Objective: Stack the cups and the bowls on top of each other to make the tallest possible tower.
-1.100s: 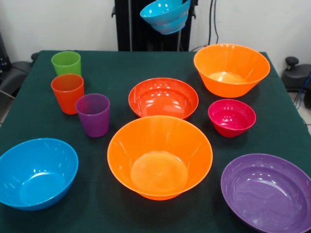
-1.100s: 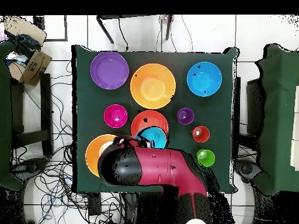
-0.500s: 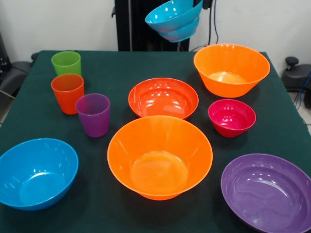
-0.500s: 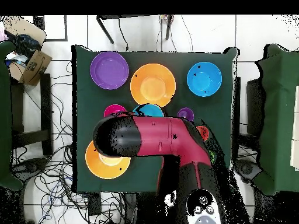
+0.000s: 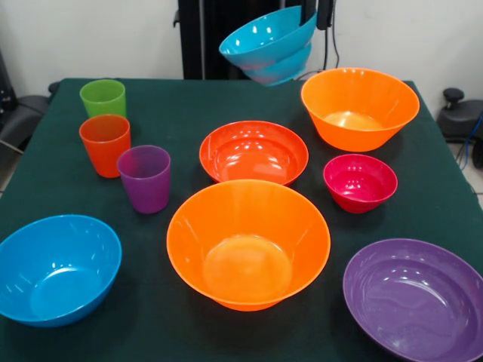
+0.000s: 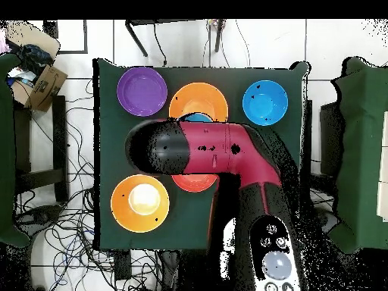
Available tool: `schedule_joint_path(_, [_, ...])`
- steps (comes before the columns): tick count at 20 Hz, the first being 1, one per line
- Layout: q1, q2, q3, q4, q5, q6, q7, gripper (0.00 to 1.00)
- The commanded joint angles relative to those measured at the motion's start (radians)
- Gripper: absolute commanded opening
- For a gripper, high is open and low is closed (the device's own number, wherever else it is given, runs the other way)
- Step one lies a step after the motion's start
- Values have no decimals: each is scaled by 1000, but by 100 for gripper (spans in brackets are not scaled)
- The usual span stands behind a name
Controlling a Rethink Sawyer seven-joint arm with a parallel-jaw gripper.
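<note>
My gripper is shut on the rim of the small teal-blue bowl, which hangs tilted above the table's far edge. Overhead, only a sliver of that bowl shows past the arm. The green cup, orange cup and purple cup stand in a row at the left. On the cloth sit the red-orange bowl, the magenta bowl, two large orange bowls, the blue bowl and the purple bowl. Each stands alone; no tower is in view.
The red and black arm spans the table's middle in the overhead view and hides the cups and the magenta bowl. The green cloth table has open cloth along its far side. Cables and a cardboard box lie on the floor around it.
The arm has swung out over the table's middle with the teal-blue bowl, which now hangs higher and more tilted. Nothing on the cloth has moved.
</note>
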Motion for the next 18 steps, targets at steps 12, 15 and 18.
schedule_joint_path(12, [-129, 166, 110, -151, -186, 171, -310, 0])
schedule_joint_path(15, [-148, 161, 120, -158, -232, 193, -342, 0])
schedule_joint_path(18, [-162, 167, 135, -163, -258, 193, -346, 0])
